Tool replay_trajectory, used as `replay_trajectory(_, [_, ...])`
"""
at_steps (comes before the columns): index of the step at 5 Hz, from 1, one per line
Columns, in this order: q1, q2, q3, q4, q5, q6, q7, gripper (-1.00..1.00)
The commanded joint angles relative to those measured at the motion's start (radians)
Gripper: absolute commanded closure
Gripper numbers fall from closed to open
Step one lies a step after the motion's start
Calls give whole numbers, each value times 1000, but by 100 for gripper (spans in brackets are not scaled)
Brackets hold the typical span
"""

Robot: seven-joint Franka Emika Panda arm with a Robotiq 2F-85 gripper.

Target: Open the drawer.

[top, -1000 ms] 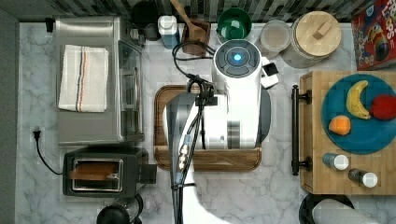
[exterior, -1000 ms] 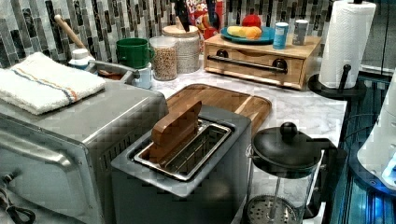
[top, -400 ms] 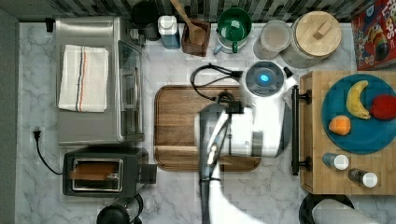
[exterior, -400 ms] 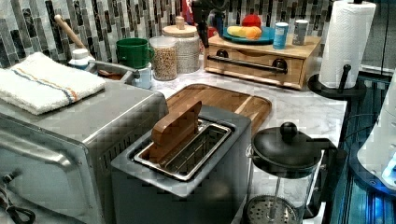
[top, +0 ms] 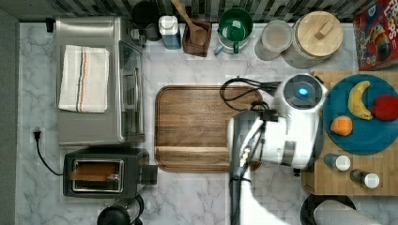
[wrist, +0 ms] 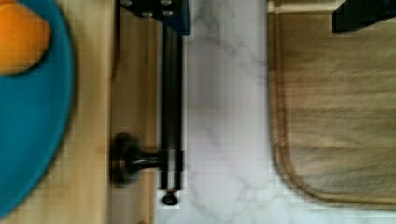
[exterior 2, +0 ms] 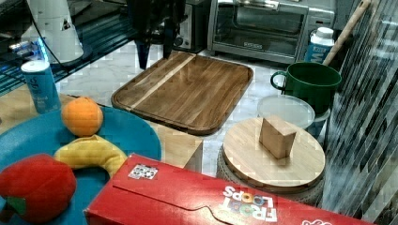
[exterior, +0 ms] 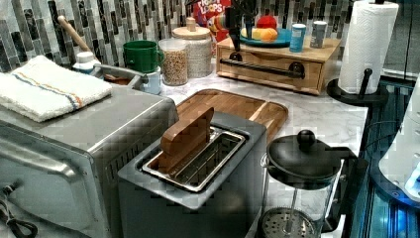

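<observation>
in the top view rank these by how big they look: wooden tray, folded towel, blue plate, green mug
1. wooden tray, clearly the largest.
2. blue plate, even though the arm covers the plate's edge on the top view's left.
3. folded towel.
4. green mug, smallest.

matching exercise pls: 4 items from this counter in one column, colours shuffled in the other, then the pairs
Things:
1. mug
2. plate
3. drawer handle
4. cereal box

Colours:
A. black
B. red
C. green
D. blue

Pairs: 1-C, 2-D, 3-A, 4-B
</observation>
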Motion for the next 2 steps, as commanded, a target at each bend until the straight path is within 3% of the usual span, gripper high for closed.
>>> replay_trajectory(1, [-35, 13, -22, -7, 2, 98, -117, -100])
replay_trajectory(2, [-50, 41, -25, -15, 10, 154, -118, -100])
